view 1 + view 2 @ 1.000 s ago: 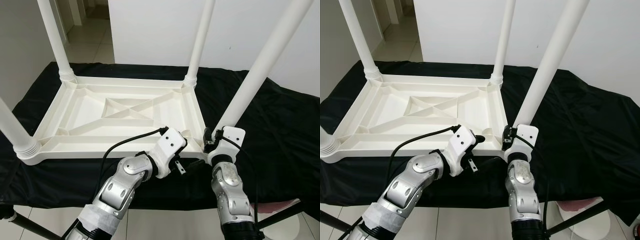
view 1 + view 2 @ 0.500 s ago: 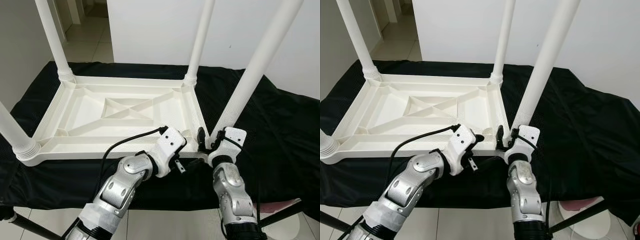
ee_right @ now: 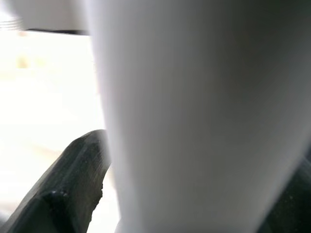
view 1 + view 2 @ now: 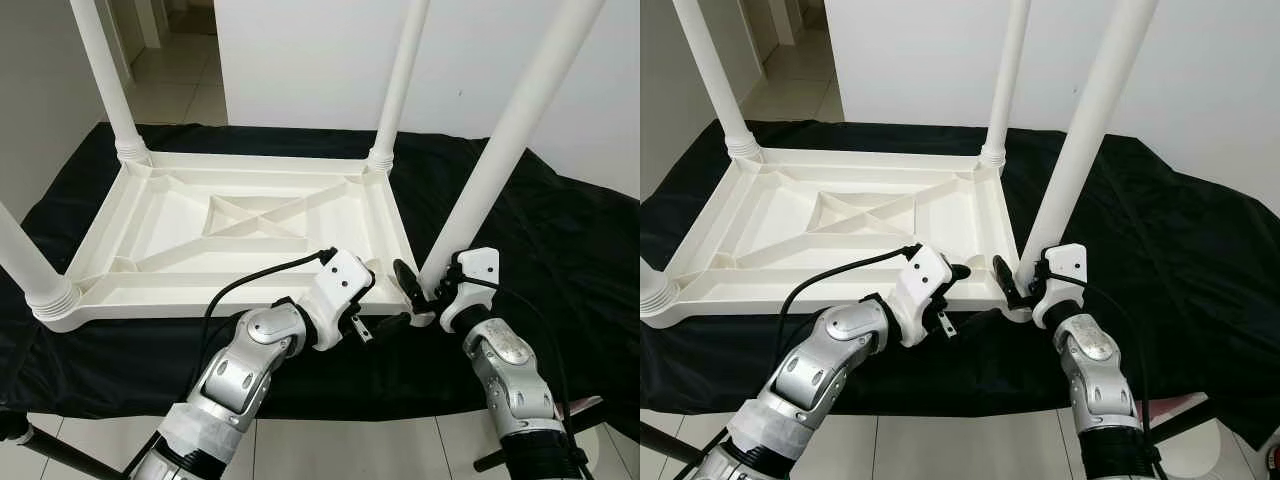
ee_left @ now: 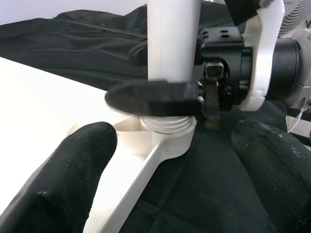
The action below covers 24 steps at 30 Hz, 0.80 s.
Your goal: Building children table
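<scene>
A white plastic children's table [image 4: 230,300] lies upside down on a black cloth, all its legs pointing up. My right gripper [image 4: 424,286] is shut on the near right leg [image 4: 510,140] just above its threaded socket [image 5: 167,127]. One of its black fingers [image 5: 150,97] crosses the front of the leg, and the leg fills the gap in the right wrist view [image 3: 194,121]. My left gripper [image 4: 385,297] stands open at the same corner of the frame. Its two fingers [image 5: 63,179] are spread wide on either side of the socket, apart from the leg.
The black cloth [image 4: 560,240] covers the work surface and drops at the front edge to a tiled floor. Other legs rise at far left [image 4: 105,70], far right [image 4: 400,80] and near left [image 4: 25,260]. A white wall stands behind. A black stand leg [image 4: 50,445] crosses low left.
My right forearm has swung out to the right and its wrist has turned around the near right leg. The left gripper stays at the corner.
</scene>
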{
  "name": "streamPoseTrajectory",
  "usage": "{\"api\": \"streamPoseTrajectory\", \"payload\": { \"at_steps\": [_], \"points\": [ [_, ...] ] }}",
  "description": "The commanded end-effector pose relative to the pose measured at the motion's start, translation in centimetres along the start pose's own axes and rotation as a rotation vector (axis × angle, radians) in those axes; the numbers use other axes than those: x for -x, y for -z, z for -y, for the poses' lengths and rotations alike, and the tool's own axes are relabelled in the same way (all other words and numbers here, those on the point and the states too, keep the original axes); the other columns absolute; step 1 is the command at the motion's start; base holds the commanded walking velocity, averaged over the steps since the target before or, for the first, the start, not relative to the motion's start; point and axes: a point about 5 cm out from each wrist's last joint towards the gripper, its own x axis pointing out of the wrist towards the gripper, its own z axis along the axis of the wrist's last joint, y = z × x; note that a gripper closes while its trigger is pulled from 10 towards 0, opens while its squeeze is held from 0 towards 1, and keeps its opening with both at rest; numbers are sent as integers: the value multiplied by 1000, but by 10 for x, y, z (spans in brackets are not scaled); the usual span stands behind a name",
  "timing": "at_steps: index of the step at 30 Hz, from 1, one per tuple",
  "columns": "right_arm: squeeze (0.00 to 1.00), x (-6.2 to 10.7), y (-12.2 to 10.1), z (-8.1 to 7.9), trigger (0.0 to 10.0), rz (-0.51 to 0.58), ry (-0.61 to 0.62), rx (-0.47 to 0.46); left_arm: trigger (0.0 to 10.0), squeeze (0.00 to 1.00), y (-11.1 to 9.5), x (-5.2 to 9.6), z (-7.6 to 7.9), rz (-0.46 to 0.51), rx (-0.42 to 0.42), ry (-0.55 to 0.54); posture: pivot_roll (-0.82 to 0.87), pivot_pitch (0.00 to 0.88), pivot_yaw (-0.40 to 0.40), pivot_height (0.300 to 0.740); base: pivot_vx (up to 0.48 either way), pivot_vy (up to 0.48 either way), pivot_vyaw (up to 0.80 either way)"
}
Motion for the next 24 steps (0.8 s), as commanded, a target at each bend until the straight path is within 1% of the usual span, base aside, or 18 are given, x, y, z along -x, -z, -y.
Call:
{"api": "streamPoseTrajectory", "payload": {
  "at_steps": [1,3,4,6,7,10,14,20,23,24],
  "points": [
    [0,-1,2,-1,10000,-9,-51,-5,10000,0,3,-1,-2,-13,3,-32,17,64,-28,740,0,0,0],
    [0,-2,2,-1,10000,-9,-57,-6,10000,0,3,-1,-2,-13,2,-32,17,64,-28,740,0,0,0],
    [0,-3,6,0,7882,-35,-120,23,10000,0,3,-1,-2,-11,2,-34,20,63,-31,740,0,0,0],
    [0,-4,7,1,7882,-46,-141,34,10000,0,3,-1,-2,-11,1,-35,20,63,-31,740,0,0,0],
    [0,-4,9,2,0,-57,-157,39,10000,0,3,-1,-2,-10,1,-36,21,62,-31,740,0,0,0],
    [0,-4,12,3,0,-68,-171,35,10000,0,3,-1,-3,-9,1,-39,23,62,-33,740,0,0,0],
    [0,0,23,5,0,-113,-190,12,10000,0,3,0,-3,-10,1,-43,24,65,-35,740,0,0,0],
    [0,3,27,5,0,-116,-190,-15,10000,0,3,0,-3,-9,2,-43,22,67,-34,740,0,0,0],
    [0,4,29,5,0,-121,-171,-37,10000,0,3,0,-2,-10,2,-41,20,68,-33,740,0,0,0],
    [0,4,31,5,10000,-122,-151,-51,10000,0,3,0,-2,-10,2,-40,20,68,-33,740,0,0,0]
  ]
}}
